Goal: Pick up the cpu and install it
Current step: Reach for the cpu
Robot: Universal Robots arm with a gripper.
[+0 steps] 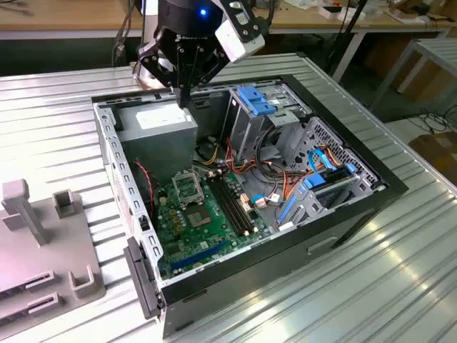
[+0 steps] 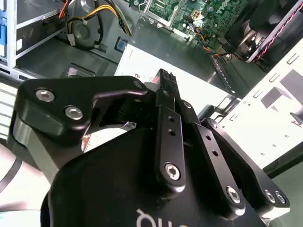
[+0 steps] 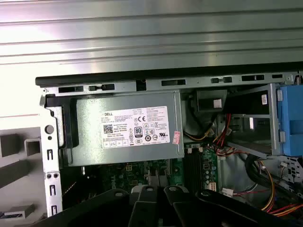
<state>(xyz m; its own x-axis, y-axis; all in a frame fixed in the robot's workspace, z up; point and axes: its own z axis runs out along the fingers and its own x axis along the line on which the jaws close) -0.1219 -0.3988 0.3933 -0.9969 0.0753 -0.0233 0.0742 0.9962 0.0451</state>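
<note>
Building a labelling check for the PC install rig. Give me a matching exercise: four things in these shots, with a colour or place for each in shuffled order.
Things:
A. gripper
B. power supply
C. circuit board
D. drive bracket

Colour or place:
1. blue
2. green
3. black, hanging over the power supply
4. grey box with a white label

Pairs: A-3, B-4, C-2, D-1
</note>
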